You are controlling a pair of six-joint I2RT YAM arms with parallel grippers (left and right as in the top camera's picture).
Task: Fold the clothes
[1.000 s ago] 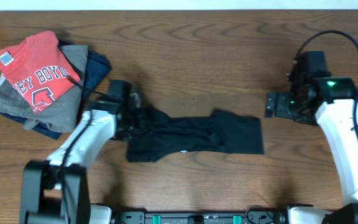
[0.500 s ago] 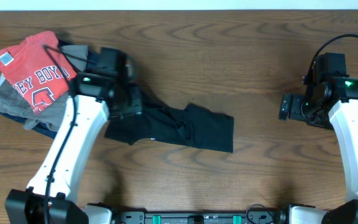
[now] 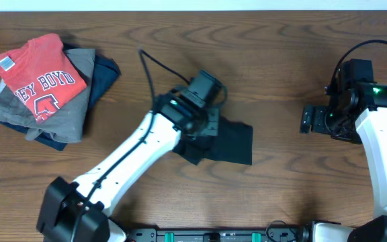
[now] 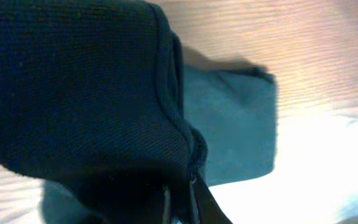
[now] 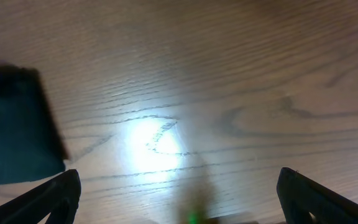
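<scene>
The black T-shirt (image 3: 230, 143) lies folded into a small dark bundle at the table's middle. My left gripper (image 3: 203, 128) is over its left part, shut on a fold of the black fabric. In the left wrist view the held fabric (image 4: 79, 87) fills the left half of the frame, and the lower layer (image 4: 235, 124) lies flat beneath. My right gripper (image 3: 308, 119) is open and empty, at the right, clear of the shirt. The shirt's edge shows at the left of the right wrist view (image 5: 11, 130). The collar tag is hidden.
A pile of folded garments sits at the far left: a red T-shirt with white lettering (image 3: 35, 77) on top of grey (image 3: 66, 114) and navy (image 3: 106, 70) ones. Bare wooden table (image 3: 281, 60) lies between the shirt and the right arm.
My left gripper has swung right from the shirt's left end, carrying the fabric over itself. The long strip is now a short bundle. The right arm has hardly moved in the last half second.
</scene>
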